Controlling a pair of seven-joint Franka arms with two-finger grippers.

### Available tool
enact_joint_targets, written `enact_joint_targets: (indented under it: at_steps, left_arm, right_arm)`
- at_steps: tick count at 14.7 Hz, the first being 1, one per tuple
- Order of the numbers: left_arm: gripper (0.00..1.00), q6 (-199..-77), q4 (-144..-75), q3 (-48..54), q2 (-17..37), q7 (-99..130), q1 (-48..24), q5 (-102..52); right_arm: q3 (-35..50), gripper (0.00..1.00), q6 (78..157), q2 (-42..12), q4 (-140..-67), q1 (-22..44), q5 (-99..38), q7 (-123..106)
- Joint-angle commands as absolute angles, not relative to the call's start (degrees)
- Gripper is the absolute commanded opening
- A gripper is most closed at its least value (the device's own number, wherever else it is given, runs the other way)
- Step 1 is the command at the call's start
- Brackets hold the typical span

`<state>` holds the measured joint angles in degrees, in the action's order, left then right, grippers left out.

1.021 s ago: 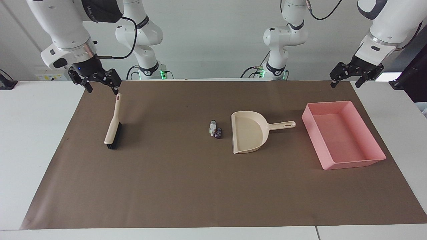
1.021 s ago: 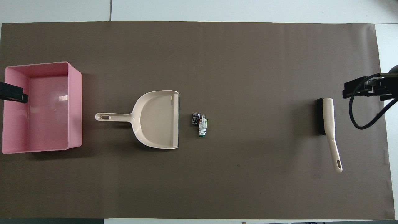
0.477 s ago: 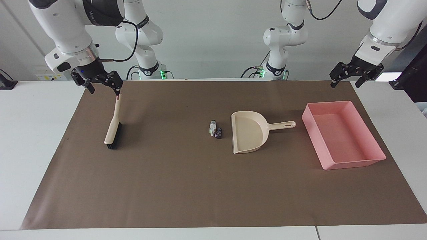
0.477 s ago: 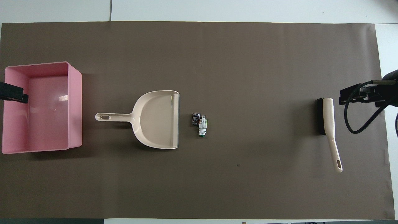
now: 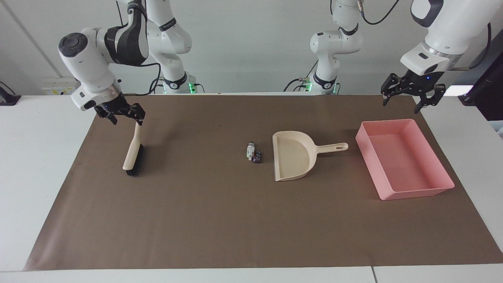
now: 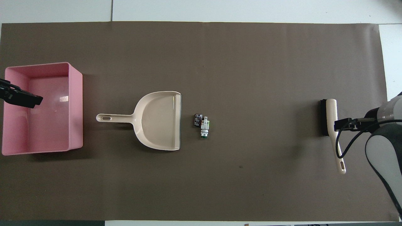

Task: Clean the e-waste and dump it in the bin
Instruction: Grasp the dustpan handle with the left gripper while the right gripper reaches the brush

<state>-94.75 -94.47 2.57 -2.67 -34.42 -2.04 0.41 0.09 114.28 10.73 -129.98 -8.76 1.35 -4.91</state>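
E-waste (image 5: 254, 152) just beside dustpan (image 5: 292, 155).

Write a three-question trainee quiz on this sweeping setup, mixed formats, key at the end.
1. True or false: the e-waste already lies inside the dustpan.
2. The right gripper is over which item? A) the brush B) the bin C) the dustpan
3. Fill in: the dustpan's handle points toward the ____.

Key
1. False: the pieces lie on the brown mat, just off the pan's open edge.
2. A: it is over the brush handle, jaws open; the left gripper is up by the bin.
3. bin
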Motion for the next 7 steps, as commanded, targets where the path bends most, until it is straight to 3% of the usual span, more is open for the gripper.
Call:
enact_joint_targets:
  at_steps: [1,7]
  left_arm:
    - [0.99,-101.6,-105.3,2.2,-8.3,-49.3,-3.7,-0.1]
    - [0.98,-107.6,-115.0,2.2,-7.6,-68.0,-11.0,4.1]
  right_arm:
    - [0.5,0.99,123.1,12.7,-139.9,-13.3,1.2,-10.2]
    - [0.5,0.99,126.5,11.4,-143.9,-14.3,0.4,-7.8]
